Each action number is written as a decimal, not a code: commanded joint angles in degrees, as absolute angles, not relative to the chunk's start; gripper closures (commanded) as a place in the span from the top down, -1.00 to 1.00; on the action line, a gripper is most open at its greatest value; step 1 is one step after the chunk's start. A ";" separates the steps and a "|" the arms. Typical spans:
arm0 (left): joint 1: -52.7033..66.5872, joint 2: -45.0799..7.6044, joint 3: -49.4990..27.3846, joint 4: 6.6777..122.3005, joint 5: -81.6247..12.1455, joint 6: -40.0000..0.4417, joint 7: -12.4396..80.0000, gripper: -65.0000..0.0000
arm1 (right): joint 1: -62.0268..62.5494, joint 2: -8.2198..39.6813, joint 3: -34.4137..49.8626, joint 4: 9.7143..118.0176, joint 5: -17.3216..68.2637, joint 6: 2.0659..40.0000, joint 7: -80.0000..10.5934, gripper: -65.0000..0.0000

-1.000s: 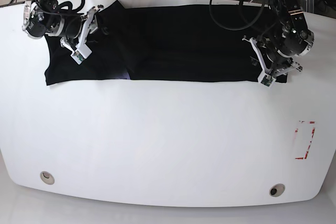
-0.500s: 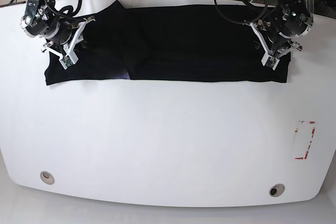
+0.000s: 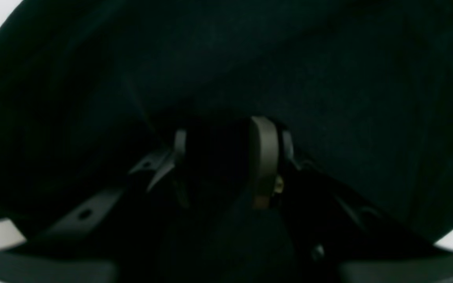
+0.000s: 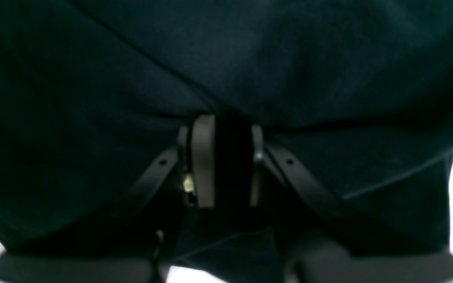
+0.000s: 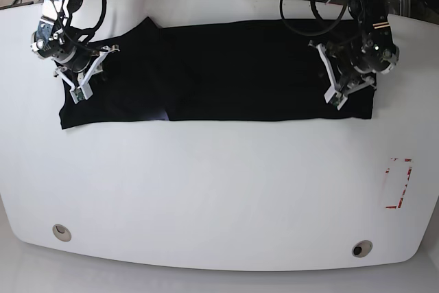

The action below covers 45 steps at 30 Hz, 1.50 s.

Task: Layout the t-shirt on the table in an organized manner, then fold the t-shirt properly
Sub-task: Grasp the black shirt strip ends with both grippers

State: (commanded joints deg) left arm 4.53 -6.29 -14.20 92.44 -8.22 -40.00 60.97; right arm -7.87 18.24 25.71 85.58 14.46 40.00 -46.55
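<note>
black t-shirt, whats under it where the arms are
The glossy white table lies under the plain black fabric t-shirt. The left gripper and right gripper press on top; any folds beneath are covered.

The t-shirt (image 5: 219, 70) lies spread along the far part of the counter (image 5: 206, 190). The right end effector (image 5: 79, 84) sits on the shirt's left end, the left end effector (image 5: 339, 95) on its right end. Nearer than the shirt, a tape rectangle (image 5: 399, 183) lies at the counter's right edge, and two grommets (image 5: 62, 231) (image 5: 361, 248) sit near the front corners.

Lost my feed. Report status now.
Left gripper and right gripper both down on the t-shirt, jaws part open, grip unconfirmed. Shirt spread along the table far edge. Nothing in the way.
</note>
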 joint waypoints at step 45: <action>-15.34 -9.54 -24.04 86.11 -8.22 -40.00 62.99 0.31 | -1.36 18.59 25.45 79.96 11.82 40.00 -44.09 -0.64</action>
